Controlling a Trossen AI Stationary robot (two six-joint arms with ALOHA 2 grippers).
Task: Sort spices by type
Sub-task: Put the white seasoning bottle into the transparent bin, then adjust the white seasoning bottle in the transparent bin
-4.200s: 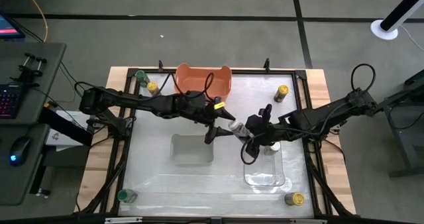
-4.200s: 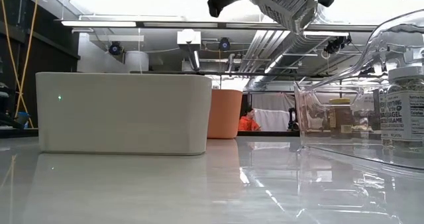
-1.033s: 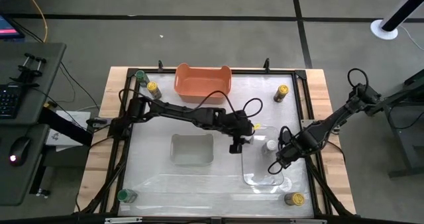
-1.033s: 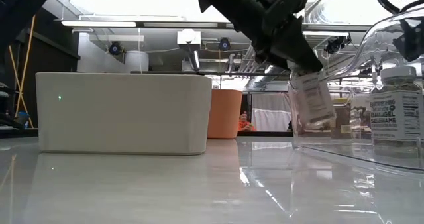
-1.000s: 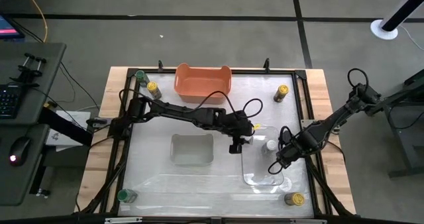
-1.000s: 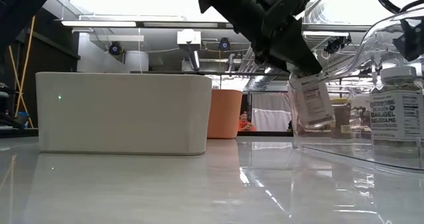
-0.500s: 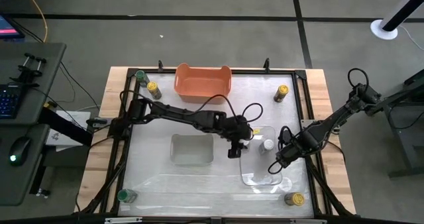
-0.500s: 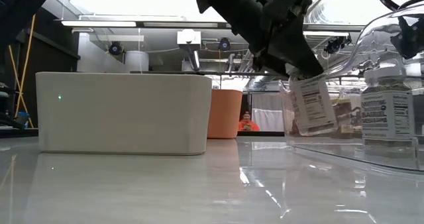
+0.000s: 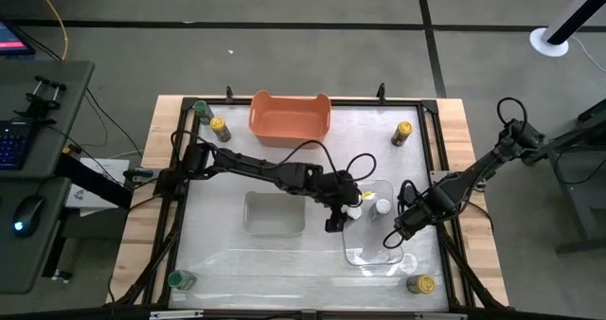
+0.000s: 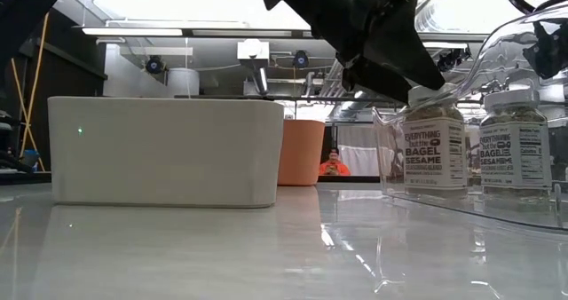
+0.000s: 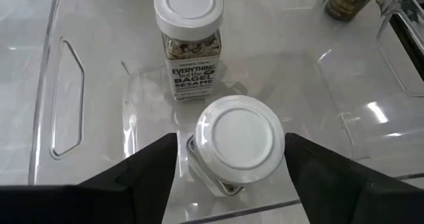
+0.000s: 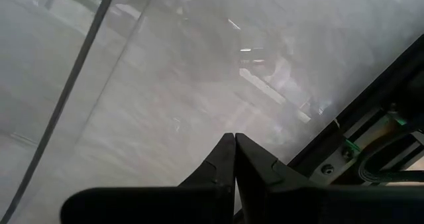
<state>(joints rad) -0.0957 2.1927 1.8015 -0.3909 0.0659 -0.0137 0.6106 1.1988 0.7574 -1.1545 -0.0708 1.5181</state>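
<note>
Two white-capped jars (image 11: 239, 139) (image 11: 189, 38) are standing upright side by side in the clear tray (image 11: 63, 98), labels reading bagel sesame. Yellow-capped jars are sitting at the table's edges (image 9: 219, 127) (image 9: 402, 133) (image 9: 419, 284), and green-capped ones at two left corners (image 9: 200, 108) (image 9: 177, 279).

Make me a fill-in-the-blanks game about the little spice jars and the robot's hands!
1. Both jars in the clear tray have ______ caps.
2. The left gripper has its fingers ______ around the nearer jar.
3. The words on the farther jar start with ______.
4. The bin at the table's far edge is ______.

Missing words: white; open; Everything; orange
</note>
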